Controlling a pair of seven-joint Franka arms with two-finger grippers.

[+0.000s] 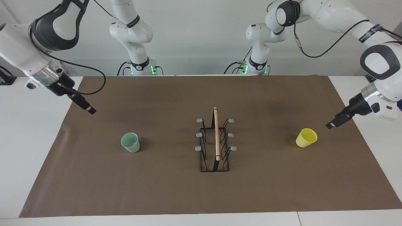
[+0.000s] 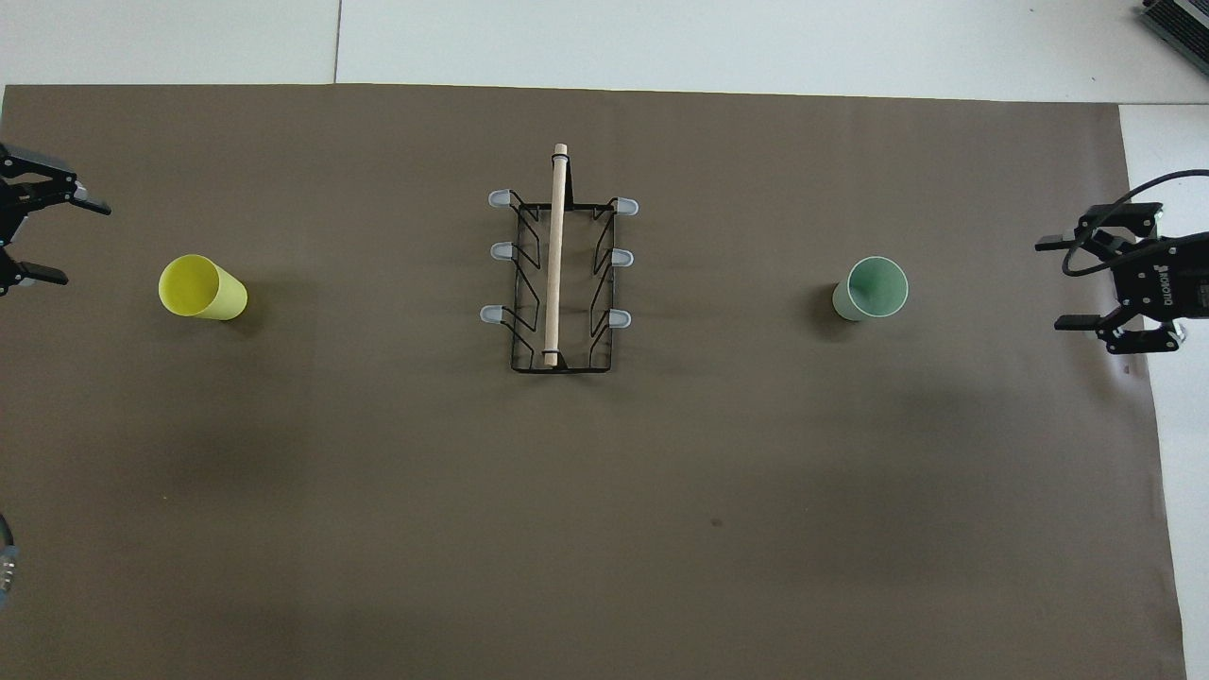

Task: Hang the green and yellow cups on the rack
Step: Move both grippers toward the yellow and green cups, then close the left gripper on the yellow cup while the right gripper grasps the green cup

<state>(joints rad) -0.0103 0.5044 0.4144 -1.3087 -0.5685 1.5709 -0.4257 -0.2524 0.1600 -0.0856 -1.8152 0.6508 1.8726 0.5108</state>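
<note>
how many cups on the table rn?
2. The yellow cup stands on the brown mat toward the left arm's end; the green cup stands toward the right arm's end. The rack sits between them, apart from both. None seem hidden.

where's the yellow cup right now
The bright yellow plastic cup stands upright on the brown mat toward the left arm's end of the table, level with the black wire rack, apart from it, untouched by the open left gripper.
</note>
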